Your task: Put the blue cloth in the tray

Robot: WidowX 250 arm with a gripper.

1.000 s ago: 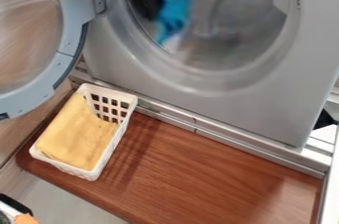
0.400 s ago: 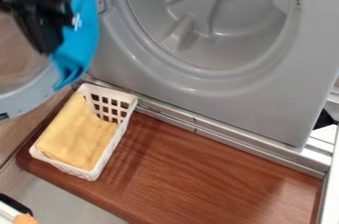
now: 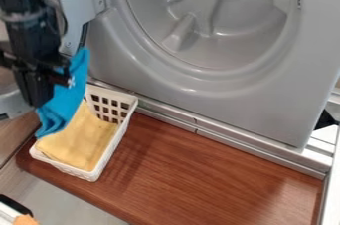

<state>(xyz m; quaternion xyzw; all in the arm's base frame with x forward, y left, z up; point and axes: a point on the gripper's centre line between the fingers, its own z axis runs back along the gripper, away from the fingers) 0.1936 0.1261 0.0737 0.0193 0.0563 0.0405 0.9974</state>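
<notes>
The black two-finger end effector (image 3: 45,89) grasps the soft blue cloth (image 3: 66,103) over one long side of the white perforated plastic tray (image 3: 78,170). Released off-centre there, the cloth could catch the rim and slip outside.

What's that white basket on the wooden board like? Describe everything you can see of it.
The white basket is oblong, open-topped and plastic-looking, with squarish holes in its upper end wall. It rests on the reddish-brown board beside the grey machine, set at a slant in view. A yellow cloth lies flat inside. The blue cloth hides part of its left side; whether they touch, I cannot tell.
</notes>
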